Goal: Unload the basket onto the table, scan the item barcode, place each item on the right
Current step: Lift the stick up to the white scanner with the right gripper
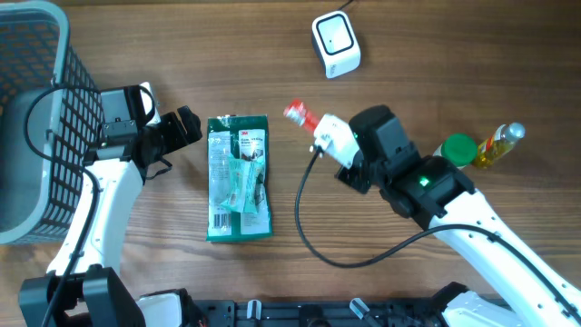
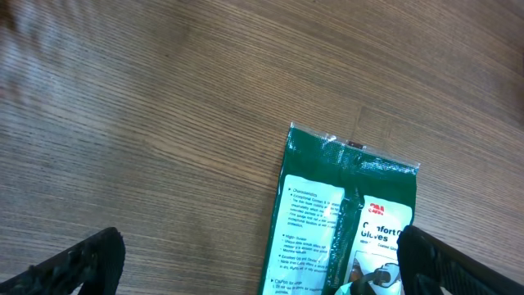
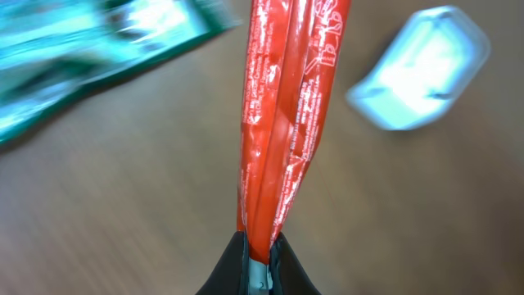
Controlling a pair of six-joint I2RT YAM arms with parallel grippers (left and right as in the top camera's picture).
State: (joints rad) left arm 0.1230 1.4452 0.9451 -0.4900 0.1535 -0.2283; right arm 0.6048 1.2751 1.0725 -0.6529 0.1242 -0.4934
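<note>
Red packet is pinched by its end in the closed right jaws, above the counter, near the white scanner. Left jaws are spread wide, empty. Presentation is judged underway; next, the barcode must be turned toward the scanner.

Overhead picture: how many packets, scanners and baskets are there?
packets: 3 (green glove packet, small teal packet, red packet)
white scanner: 1
grey basket: 1
total: 5
</note>
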